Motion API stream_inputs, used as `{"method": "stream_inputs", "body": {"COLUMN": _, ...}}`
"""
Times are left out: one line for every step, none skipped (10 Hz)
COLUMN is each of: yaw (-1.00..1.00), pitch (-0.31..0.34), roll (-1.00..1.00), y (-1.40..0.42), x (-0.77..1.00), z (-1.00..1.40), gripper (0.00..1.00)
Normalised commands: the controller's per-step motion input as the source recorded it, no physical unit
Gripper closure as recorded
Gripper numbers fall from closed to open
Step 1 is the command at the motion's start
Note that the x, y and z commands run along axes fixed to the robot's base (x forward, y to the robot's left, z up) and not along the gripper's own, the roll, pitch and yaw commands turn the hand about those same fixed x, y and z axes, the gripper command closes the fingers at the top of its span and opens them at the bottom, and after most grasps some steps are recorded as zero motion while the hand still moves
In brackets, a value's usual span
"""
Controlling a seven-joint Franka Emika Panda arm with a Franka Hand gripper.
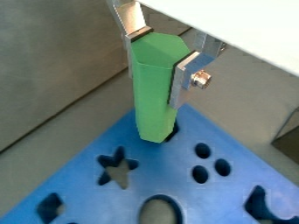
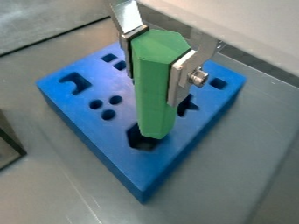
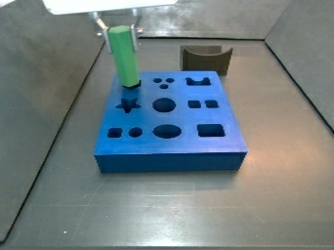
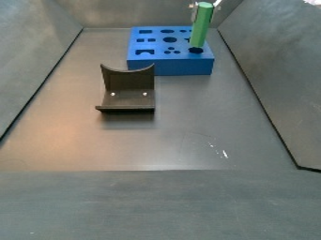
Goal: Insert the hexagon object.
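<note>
The hexagon object is a bright green upright peg (image 1: 155,92) held between my gripper's (image 1: 160,57) silver fingers near its top. It also shows in a wrist view (image 2: 155,101) with the gripper (image 2: 158,54) shut on it. Its lower end hangs just above a hexagonal hole in the blue block (image 1: 82,179), (image 2: 87,109) not yet in it. In both side views the peg (image 3: 125,59), (image 4: 198,26) hangs upright at a corner of the block (image 3: 170,142), (image 4: 157,61), under the gripper (image 3: 115,27), (image 4: 205,5).
The block's top has several other shaped holes, among them a star (image 1: 114,168) and round ones (image 3: 163,104). A dark curved grey-brown piece (image 3: 205,57), (image 4: 126,92) stands on the floor apart from the block. Grey walls enclose the floor.
</note>
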Motion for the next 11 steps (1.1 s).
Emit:
{"method": "stream_inputs", "body": {"yaw": 0.00, "pitch": 0.066, "roll": 0.08, "y": 0.15, "x": 0.24, "z": -0.19, "gripper": 1.00}}
{"method": "stream_inputs", "body": {"yaw": 0.00, "pitch": 0.057, "roll": 0.10, "y": 0.10, "x": 0.13, "z": -0.17, "gripper": 1.00}}
{"method": "stream_inputs", "body": {"yaw": 0.00, "pitch": 0.000, "roll": 0.07, "y": -0.03, "x": 0.00, "z": -0.23, "gripper": 1.00}}
{"method": "stream_inputs", "body": {"yaw": 0.00, "pitch": 0.000, "roll": 0.07, "y": -0.09, "x": 0.00, "z": -0.31, "gripper": 1.00}}
{"method": "stream_inputs", "body": {"yaw": 0.00, "pitch": 0.000, "roll": 0.09, "y": 0.00, "x": 0.00, "z": -0.41, "gripper": 1.00}}
{"method": "stream_inputs", "body": {"yaw": 0.00, "pitch": 0.000, "roll": 0.14, "y": 0.06, "x": -0.01, "z": -0.39, "gripper": 1.00}}
{"method": "stream_inputs", "body": {"yaw": 0.00, "pitch": 0.011, "roll": 0.19, "y": 0.07, "x": -0.11, "z": -0.30, "gripper": 1.00}}
{"method": "stream_inputs", "body": {"yaw": 0.00, "pitch": 0.014, "roll": 0.19, "y": 0.00, "x": -0.01, "z": -0.28, "gripper": 1.00}}
{"method": "stream_inputs", "body": {"yaw": 0.00, "pitch": 0.006, "roll": 0.16, "y": 0.00, "x": 0.00, "z": -0.33, "gripper": 1.00}}
{"method": "stream_inputs", "body": {"yaw": 0.00, "pitch": 0.000, "roll": 0.18, "y": 0.00, "x": 0.05, "z": -0.40, "gripper": 1.00}}
{"method": "stream_inputs", "body": {"yaw": 0.00, "pitch": -0.074, "roll": 0.17, "y": 0.00, "x": 0.09, "z": -0.57, "gripper": 1.00}}
